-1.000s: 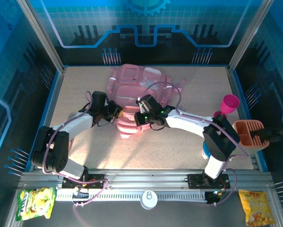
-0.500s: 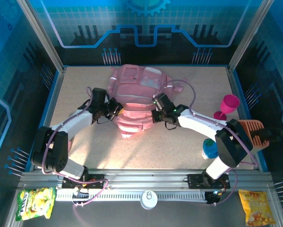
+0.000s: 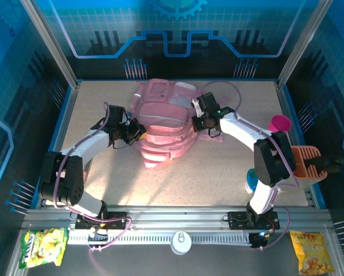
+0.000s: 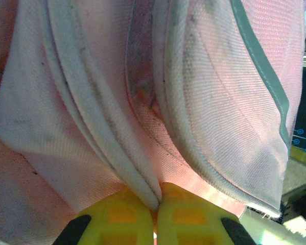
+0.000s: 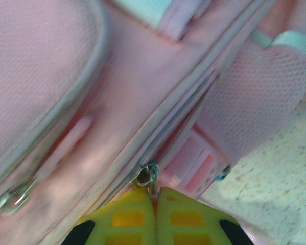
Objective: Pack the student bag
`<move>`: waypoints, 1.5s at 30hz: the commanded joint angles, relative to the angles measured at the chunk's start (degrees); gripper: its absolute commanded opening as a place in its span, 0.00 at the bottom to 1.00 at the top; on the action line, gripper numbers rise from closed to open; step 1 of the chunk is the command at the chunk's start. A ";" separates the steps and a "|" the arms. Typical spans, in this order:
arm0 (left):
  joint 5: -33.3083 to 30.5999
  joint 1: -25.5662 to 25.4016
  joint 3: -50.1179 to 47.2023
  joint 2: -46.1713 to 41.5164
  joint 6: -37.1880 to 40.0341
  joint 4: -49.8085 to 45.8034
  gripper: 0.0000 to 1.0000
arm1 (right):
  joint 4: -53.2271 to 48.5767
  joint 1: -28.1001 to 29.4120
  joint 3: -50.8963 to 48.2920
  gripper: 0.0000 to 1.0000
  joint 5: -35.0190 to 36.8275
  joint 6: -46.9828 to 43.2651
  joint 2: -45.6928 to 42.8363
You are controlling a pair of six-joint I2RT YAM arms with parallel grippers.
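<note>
The student bag (image 3: pixel 167 118), a large pink backpack with pale trim, lies at the middle back of the table. My left gripper (image 3: pixel 138 131) is at the bag's left side, and its yellow fingers (image 4: pixel 117 217) are shut on a fold of pale piping and pink fabric (image 4: pixel 137 176). My right gripper (image 3: pixel 199 122) is at the bag's right side. In the right wrist view it (image 5: pixel 155 196) is shut on a small metal zip pull (image 5: pixel 147 176) on a zip line that runs diagonally across the bag (image 5: pixel 55 92).
A magenta goblet cup (image 3: pixel 279 123) stands at the right, with an orange holder (image 3: pixel 306 163) and a blue round thing (image 3: pixel 251 181) nearer the front right. Snack packets (image 3: pixel 42 247) (image 3: pixel 311 251) lie below the front rail. Bare tabletop (image 3: pixel 206 172) spreads in front of the bag.
My right gripper has travelled from the bag's front middle round to its right back side, pinching the zip pull. The bag has bulged and shifted. The left gripper moved slightly back.
</note>
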 commanded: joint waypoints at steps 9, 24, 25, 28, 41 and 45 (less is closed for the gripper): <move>4.75 1.11 1.16 0.30 5.95 -3.14 0.00 | -3.10 -6.32 11.90 0.09 1.64 1.95 8.24; 7.83 -0.24 -2.94 -2.62 4.32 5.13 0.00 | 4.39 -3.64 -0.93 0.56 -16.54 13.47 -8.14; 7.58 -0.29 -3.56 -2.99 3.94 6.25 0.00 | 5.82 -3.17 -2.12 0.58 -18.33 14.91 -8.62; 6.95 -0.47 -5.66 -4.34 2.70 9.87 0.00 | 10.77 -2.02 -4.94 0.65 -22.90 17.83 -8.51; 6.75 -0.56 -11.63 -6.47 -1.09 19.01 0.00 | 18.31 -1.49 -1.63 0.72 -27.55 17.85 2.85; 6.89 -0.56 -12.66 -7.19 -1.95 20.02 0.00 | 20.01 -1.27 -2.97 0.73 -31.12 17.38 3.82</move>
